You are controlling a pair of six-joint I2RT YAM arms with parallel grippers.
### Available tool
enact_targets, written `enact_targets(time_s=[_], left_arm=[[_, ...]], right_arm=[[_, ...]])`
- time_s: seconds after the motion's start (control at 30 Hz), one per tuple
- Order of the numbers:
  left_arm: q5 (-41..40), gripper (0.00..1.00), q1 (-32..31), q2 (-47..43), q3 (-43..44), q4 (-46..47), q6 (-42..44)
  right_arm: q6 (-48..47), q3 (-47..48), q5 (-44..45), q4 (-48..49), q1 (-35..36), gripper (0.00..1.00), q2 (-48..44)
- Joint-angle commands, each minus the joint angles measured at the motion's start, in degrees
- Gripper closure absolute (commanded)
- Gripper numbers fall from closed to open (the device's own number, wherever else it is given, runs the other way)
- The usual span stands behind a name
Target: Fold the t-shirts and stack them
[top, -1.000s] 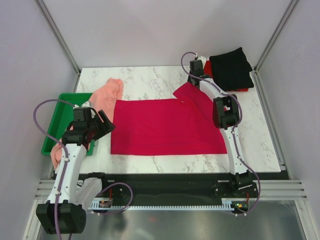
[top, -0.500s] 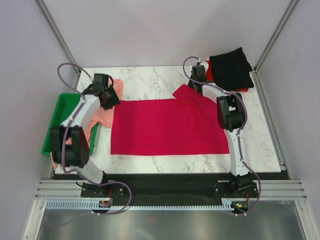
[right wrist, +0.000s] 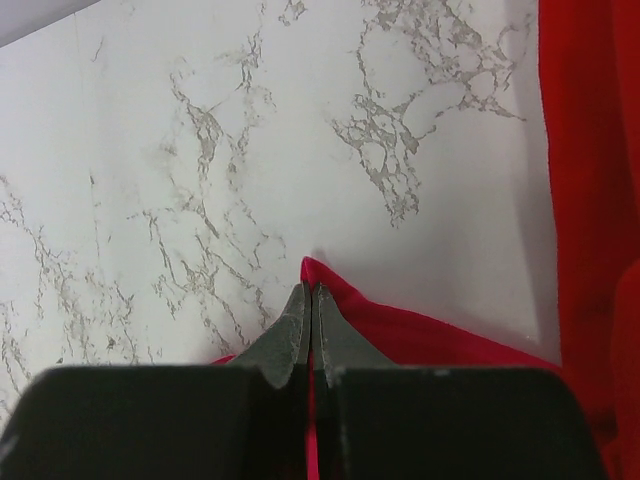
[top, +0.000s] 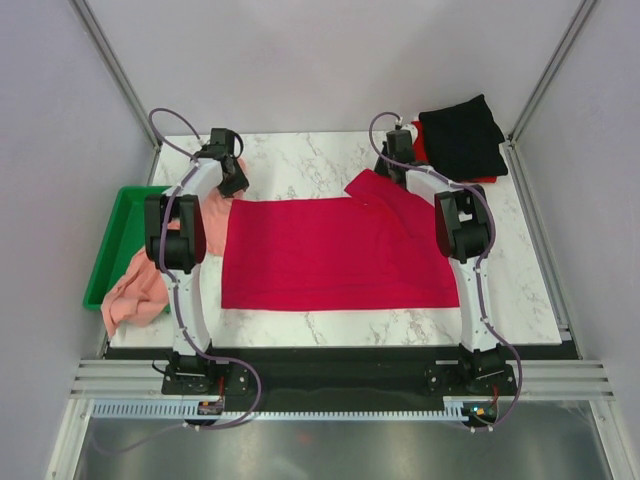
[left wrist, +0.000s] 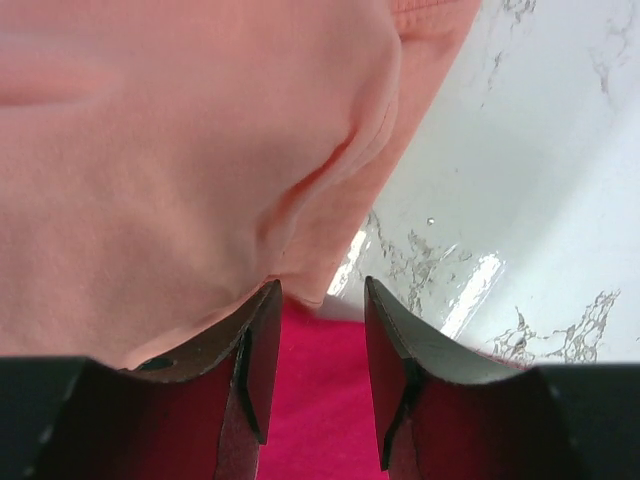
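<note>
crimson shirt (top: 335, 255): flat, frame centre; limp, light, likely grab corners/hems | salmon shirt (top: 140, 290): bunched, left edge, spilling over tray (top: 115, 230) | right gripper (right wrist: 310, 292): clamped on crimson cloth tip, upper right | left gripper (left wrist: 318, 290): half open, empty, over salmon hem by crimson's upper-left corner

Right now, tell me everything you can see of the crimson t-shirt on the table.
The crimson t-shirt is soft cloth spread nearly flat, a broad rectangle on the marble table. Its far right part forms a wrinkled flap, whose tip the right gripper pinches shut. At its far left corner the salmon-pink t-shirt meets its edge, with the left gripper open above.
</note>
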Motion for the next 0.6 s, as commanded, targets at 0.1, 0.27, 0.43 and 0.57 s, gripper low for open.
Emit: enact_targets(time_s=[0.1, 0.27, 0.43, 0.57], left_arm=[[-3.1, 0.55, 0.4, 0.9, 3.4, -1.6, 0.9], [-4.6, 0.55, 0.0, -0.6, 1.0, -2.3, -1.0], [-6.6, 0.54, -0.6, -0.9, 0.3, -2.6, -0.1], [-5.8, 0.54, -0.6, 0.9, 2.5, -3.6, 0.5]], right_arm=[[1.9, 0.2, -2.6, 1.1, -0.3, 1.00, 1.0], [2.2, 0.3, -2.9, 1.0, -0.4, 1.00, 1.3], [2.5, 0.8, -3.6, 1.1, -0.5, 1.00, 1.7], [2.6, 0.7, -3.9, 1.1, -0.6, 1.00, 1.7]])
